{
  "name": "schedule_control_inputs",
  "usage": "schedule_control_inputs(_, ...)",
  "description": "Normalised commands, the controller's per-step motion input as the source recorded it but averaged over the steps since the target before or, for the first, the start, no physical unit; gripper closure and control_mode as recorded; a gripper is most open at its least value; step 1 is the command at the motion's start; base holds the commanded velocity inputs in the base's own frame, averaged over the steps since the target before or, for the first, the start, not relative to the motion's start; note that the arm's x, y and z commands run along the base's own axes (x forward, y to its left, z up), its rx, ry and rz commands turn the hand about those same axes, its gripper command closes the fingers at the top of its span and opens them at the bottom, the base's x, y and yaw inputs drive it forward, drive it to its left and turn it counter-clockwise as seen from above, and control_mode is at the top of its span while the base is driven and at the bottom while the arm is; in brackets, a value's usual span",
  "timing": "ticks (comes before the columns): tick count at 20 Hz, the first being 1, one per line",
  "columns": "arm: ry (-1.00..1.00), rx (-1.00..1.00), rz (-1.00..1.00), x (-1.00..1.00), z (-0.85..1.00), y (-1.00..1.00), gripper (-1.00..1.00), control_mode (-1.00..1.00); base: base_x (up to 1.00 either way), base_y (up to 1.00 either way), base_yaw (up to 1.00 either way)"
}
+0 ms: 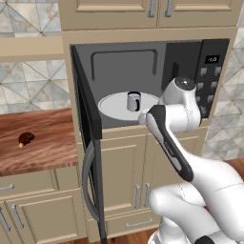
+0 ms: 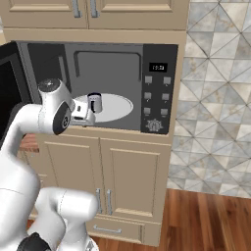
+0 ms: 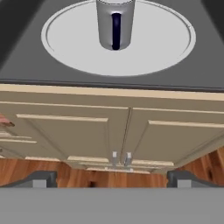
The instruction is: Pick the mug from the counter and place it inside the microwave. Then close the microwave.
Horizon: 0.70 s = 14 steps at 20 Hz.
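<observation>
The light-grey mug (image 1: 133, 101) (image 2: 94, 103) (image 3: 115, 24) stands upright on the white turntable plate (image 1: 112, 108) (image 3: 166, 43) inside the microwave (image 1: 209, 71) (image 2: 157, 93), with its dark handle facing outward. My gripper (image 3: 111, 180) (image 2: 84, 115) hovers just outside the microwave's front opening, a little short of the mug. It is open and holds nothing. The microwave door (image 1: 88, 124) (image 2: 9, 93) is swung wide open to the left.
The reddish-brown counter (image 1: 47, 143) lies left of the door, with a small dark-brown lump (image 1: 25, 138) on it. Beige cabinet doors (image 3: 113, 131) sit below the microwave and upper cabinets (image 1: 152, 12) above it. The wood floor (image 2: 206, 220) extends to the right.
</observation>
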Motion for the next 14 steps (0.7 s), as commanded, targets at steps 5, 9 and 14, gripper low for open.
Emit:
schedule_control_inputs(5, -0.02, 0.00, 0.00, -0.57, 0.31, -0.01, -1.00, -1.00, 0.00, 0.00, 0.00)
schedule_control_inputs(9, -0.09, 0.00, 0.01, -0.52, 0.23, 0.00, -1.00, -1.00, 0.00, 0.00, 0.00)
schedule_control_inputs(14, -0.20, 0.00, 0.02, -0.55, 0.29, 0.00, -1.00, -1.00, 0.00, 0.00, 0.00)
